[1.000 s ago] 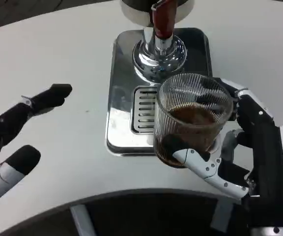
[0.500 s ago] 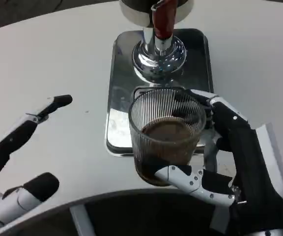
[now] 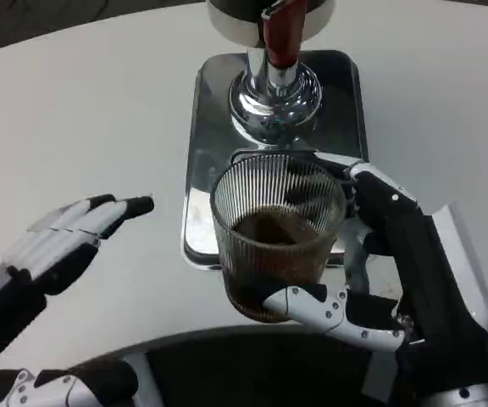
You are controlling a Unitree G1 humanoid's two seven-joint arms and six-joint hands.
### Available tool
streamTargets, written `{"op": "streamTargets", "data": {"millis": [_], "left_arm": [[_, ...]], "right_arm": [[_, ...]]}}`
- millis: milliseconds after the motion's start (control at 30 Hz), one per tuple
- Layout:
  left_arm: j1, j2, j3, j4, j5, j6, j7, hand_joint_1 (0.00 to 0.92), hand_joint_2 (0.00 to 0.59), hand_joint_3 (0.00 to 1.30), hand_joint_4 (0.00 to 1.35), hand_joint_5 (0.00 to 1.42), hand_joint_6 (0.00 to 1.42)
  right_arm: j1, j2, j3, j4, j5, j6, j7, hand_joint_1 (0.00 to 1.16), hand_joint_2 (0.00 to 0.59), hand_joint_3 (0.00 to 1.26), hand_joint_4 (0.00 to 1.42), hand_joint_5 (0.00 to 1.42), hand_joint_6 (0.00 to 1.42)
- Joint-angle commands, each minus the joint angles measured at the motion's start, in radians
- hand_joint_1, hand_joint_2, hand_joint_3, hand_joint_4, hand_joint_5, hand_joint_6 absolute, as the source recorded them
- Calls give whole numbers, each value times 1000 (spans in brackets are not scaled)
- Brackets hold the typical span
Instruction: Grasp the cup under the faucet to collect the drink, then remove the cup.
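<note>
A ribbed clear glass cup (image 3: 276, 233) holding dark brown drink is gripped by my right hand (image 3: 388, 271), thumb across its lower front and fingers behind it. The cup is lifted over the front edge of the shiny steel drip tray (image 3: 219, 102). The chrome faucet (image 3: 276, 80) with its red handle stands at the tray's back, well behind the cup. My left hand (image 3: 58, 246) hovers over the white table to the left of the tray, fingers stretched out and holding nothing.
The tray's slotted grate (image 3: 248, 161) is partly hidden behind the cup. The white table (image 3: 100, 102) has a curved front edge (image 3: 168, 343) just below the cup, with dark floor beyond it.
My right hand has carried the cup leftward and toward me, away from the faucet. My left hand has shifted right and turned, its fingers now opened wider and pointing toward the tray.
</note>
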Motion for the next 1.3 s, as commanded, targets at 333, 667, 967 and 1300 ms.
{"op": "streamTargets", "data": {"millis": [333, 667, 967, 1300], "left_arm": [[49, 49, 18, -36, 124, 14, -5, 0, 118, 0, 0, 0, 0], [55, 58, 10, -48, 138, 27, -4, 0, 113, 0, 0, 0, 0], [56, 60, 8, -50, 135, 39, -3, 0, 113, 0, 0, 0, 0], [53, 67, 2, -47, 127, 42, -7, 0, 113, 0, 0, 0, 0]], "right_arm": [[-33, 1, 1, -1, 22, -56, 14, 856, 169, 934, 1107, 1341, 1375], [-22, -3, -3, -15, 30, -56, 31, 856, 169, 936, 1107, 1342, 1377], [-21, -5, -10, -26, 35, -56, 42, 856, 169, 936, 1107, 1342, 1377], [-16, -5, -9, -30, 36, -59, 46, 856, 169, 938, 1107, 1342, 1377]]}}
